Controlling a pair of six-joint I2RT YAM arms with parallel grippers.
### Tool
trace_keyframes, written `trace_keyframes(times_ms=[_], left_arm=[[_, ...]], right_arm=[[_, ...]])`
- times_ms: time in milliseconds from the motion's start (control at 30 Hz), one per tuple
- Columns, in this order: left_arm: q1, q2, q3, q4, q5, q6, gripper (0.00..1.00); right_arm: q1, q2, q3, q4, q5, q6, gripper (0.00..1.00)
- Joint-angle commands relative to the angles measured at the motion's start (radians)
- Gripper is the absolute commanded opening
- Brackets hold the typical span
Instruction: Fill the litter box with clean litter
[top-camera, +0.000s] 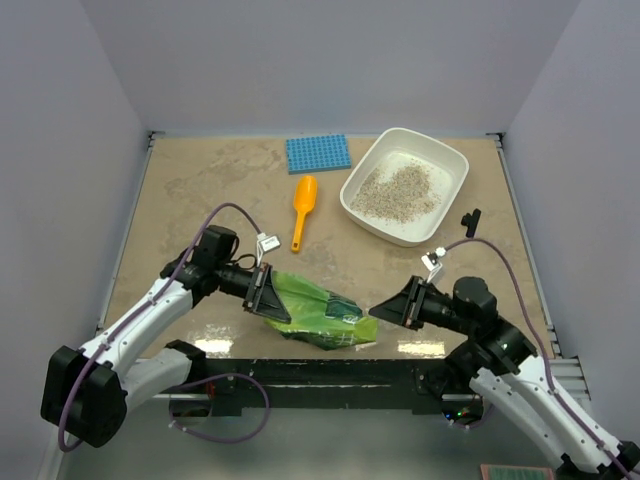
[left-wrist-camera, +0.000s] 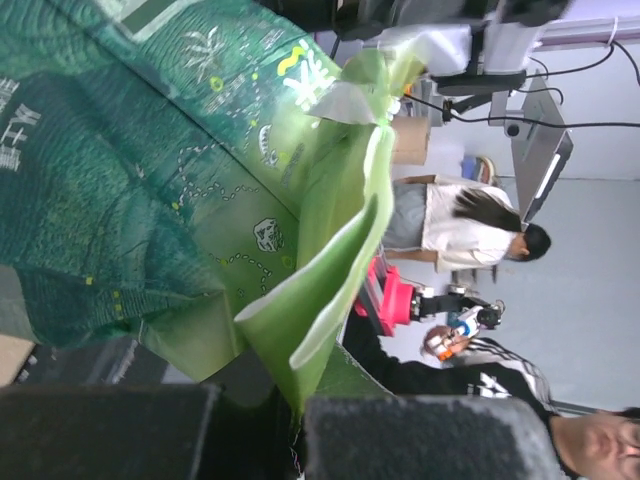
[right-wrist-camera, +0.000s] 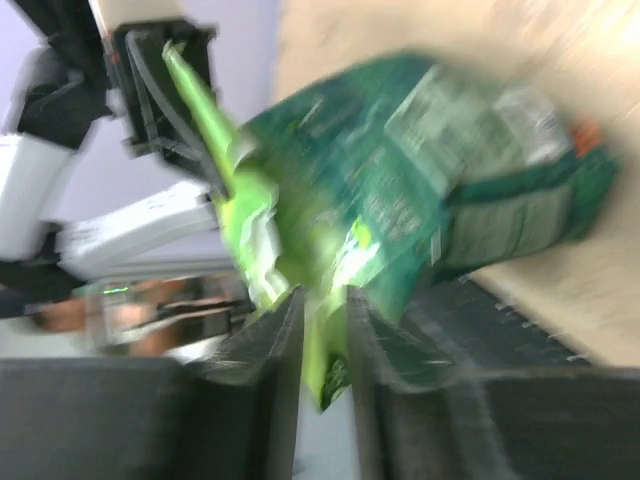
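The white litter box (top-camera: 455, 168) stands at the back right with a loose heap of beige-grey clean litter (top-camera: 398, 193) in it. A crinkly green foil bag (top-camera: 318, 312) lies between both grippers near the table's front edge. My left gripper (top-camera: 264, 291) is shut on the bag's left edge. In the left wrist view a light green fold of the bag (left-wrist-camera: 150, 180) runs down between that gripper's (left-wrist-camera: 296, 432) pads. My right gripper (top-camera: 383, 308) is at the bag's right end. In the blurred right wrist view its (right-wrist-camera: 325, 345) jaws stand narrowly apart with a corner of the bag (right-wrist-camera: 420, 190) loose between them.
An orange plastic scoop (top-camera: 303, 208) lies left of the litter box. A blue studded mat (top-camera: 318, 153) lies at the back, behind the scoop. A black rail (top-camera: 330, 375) runs along the front edge, just under the bag.
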Motion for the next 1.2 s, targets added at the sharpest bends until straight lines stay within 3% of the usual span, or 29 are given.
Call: trace_keyframes(times_ms=[0,33,167,400,567,800,967,1167], left_arm=[[0.017,0.017,-0.008,-0.109,-0.026,0.027,0.0],[0.017,0.023,-0.008,-0.108,-0.026,0.027,0.0],[0.017,0.046,0.011,-0.1,-0.024,0.03,0.0],[0.016,0.104,0.042,-0.109,-0.029,0.041,0.0],[0.017,0.153,0.067,-0.112,-0.03,0.047,0.0],[0.017,0.247,0.142,-0.141,-0.036,0.079,0.0],[0.016,0.287,0.18,-0.16,-0.041,0.096,0.0],[0.017,0.285,0.177,-0.155,-0.043,0.094,0.0]], right_arm=[[-0.011,0.166,0.28,-0.131,0.18,-0.414,0.36],[-0.011,0.201,0.329,-0.147,0.208,-0.479,0.44],[-0.011,0.367,0.494,-0.143,0.161,-0.744,0.54],[-0.008,0.537,0.647,-0.133,-0.084,-0.987,0.53],[0.047,0.608,0.703,-0.164,-0.145,-1.116,0.53],[0.432,0.765,0.756,-0.124,0.096,-1.121,0.54],[0.552,0.858,0.772,-0.133,0.298,-1.142,0.55],[0.606,0.895,0.789,-0.181,0.418,-1.153,0.55]])
